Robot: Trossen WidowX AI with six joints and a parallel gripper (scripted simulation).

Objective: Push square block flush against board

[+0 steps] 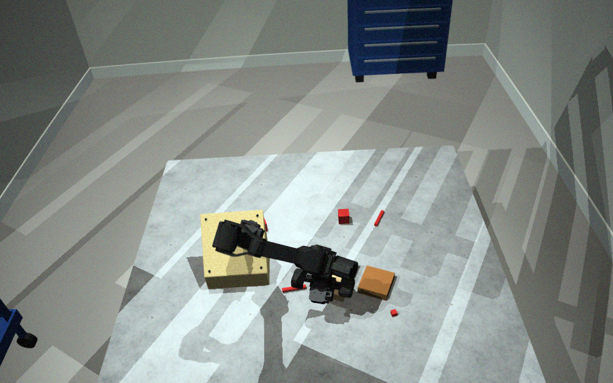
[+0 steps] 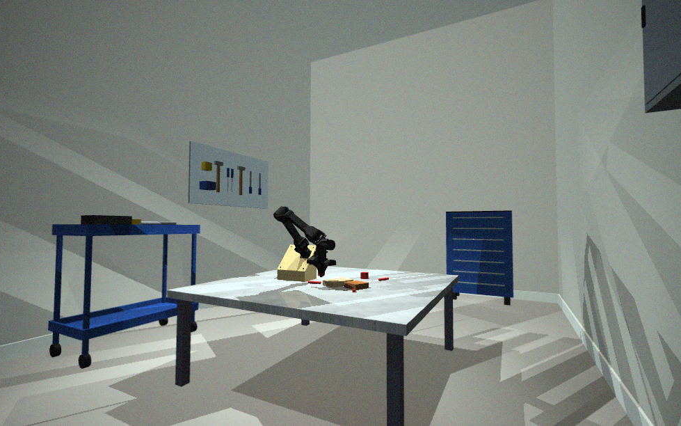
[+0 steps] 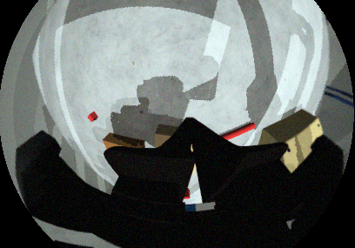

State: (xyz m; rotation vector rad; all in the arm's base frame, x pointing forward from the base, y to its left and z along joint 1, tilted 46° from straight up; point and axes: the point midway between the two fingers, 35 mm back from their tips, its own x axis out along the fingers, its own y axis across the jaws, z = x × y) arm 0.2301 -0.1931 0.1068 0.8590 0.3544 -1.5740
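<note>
The orange square block (image 1: 376, 281) (image 2: 356, 285) (image 3: 125, 142) lies flat on the table. The light wooden board (image 1: 339, 296) (image 2: 335, 282) (image 3: 165, 137) lies flat to its left in the top view, mostly hidden under my hand there. A narrow strip of table shows between block and board in the wrist view. How their edges line up is hidden. My gripper (image 2: 321, 274) (image 3: 189, 121) is shut and empty. Its tips are above the table, near the board's left end in the exterior view, and are hidden under the hand in the top view.
A red rod (image 1: 293, 288) (image 2: 314, 282) (image 3: 238, 131) lies left of the board. A small red cube (image 1: 393, 313) (image 3: 92, 117) lies near the block. A larger red cube (image 1: 343, 216) and another rod (image 1: 379, 218) lie farther back. A yellow sloped box (image 1: 209, 252) (image 2: 295, 275) stands at left.
</note>
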